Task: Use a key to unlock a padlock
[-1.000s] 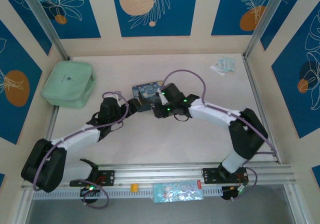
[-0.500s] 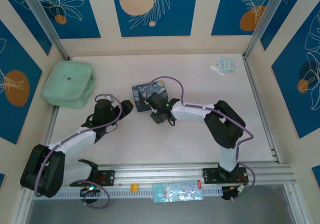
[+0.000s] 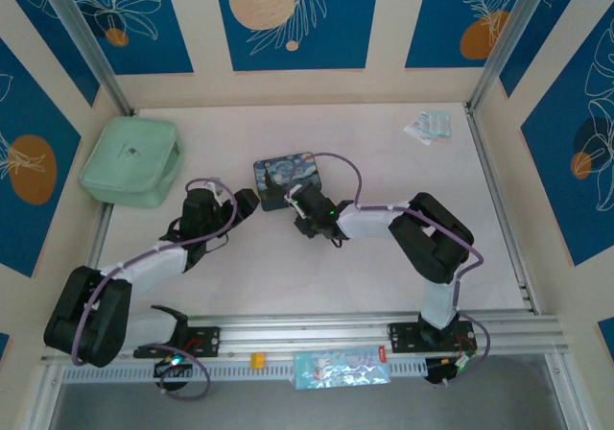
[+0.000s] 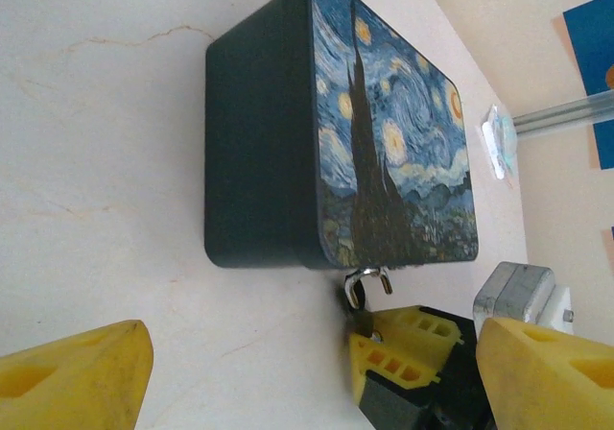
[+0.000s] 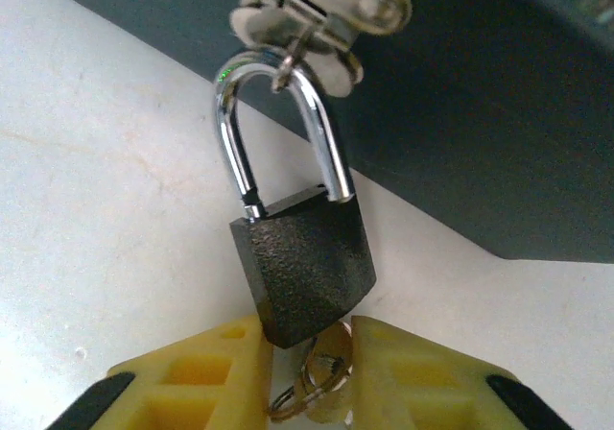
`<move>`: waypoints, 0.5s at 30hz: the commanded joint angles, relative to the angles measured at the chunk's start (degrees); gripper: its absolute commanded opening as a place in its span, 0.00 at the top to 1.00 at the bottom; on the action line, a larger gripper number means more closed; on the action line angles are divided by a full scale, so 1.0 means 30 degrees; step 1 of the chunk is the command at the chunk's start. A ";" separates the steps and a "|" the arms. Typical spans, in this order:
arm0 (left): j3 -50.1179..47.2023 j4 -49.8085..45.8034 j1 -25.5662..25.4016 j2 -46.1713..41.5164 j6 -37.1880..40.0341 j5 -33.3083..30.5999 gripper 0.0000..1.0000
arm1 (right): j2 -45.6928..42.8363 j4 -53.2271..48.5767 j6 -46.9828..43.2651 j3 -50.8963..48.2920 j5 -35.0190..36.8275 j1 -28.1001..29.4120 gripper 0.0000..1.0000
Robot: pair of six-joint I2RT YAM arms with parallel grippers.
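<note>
The padlock is a small dark block; its silvery shackle hangs through the hasp of the starry-night tin. My right gripper sits just under the padlock, its yellow fingers shut on the key, whose tip meets the padlock's underside. A ring loops below the key. In the left wrist view the padlock hangs at the tin's near corner, with the right gripper's fingers right below it. My left gripper stands open and holds nothing, a short way from the tin. From above, both grippers flank the tin.
A mint-green pouch lies at the back left. A small plastic packet sits at the back right. A printed packet and a small yellow piece rest on the front rail.
My right arm has folded in and brought its gripper left to the tin's front edge. My left gripper has drawn back a little from the tin.
</note>
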 commanded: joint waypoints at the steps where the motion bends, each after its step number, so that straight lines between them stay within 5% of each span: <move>1: 0.0173 0.0313 0.0298 -0.0123 0.0338 0.0559 0.14 | 0.0097 0.1869 -0.0524 -0.0593 0.0006 -0.0149 0.77; 15: 0.0158 0.0737 0.0606 -0.0056 0.0254 0.0734 0.14 | 0.0437 0.3633 -0.1417 -0.0498 -0.0748 -0.0823 0.65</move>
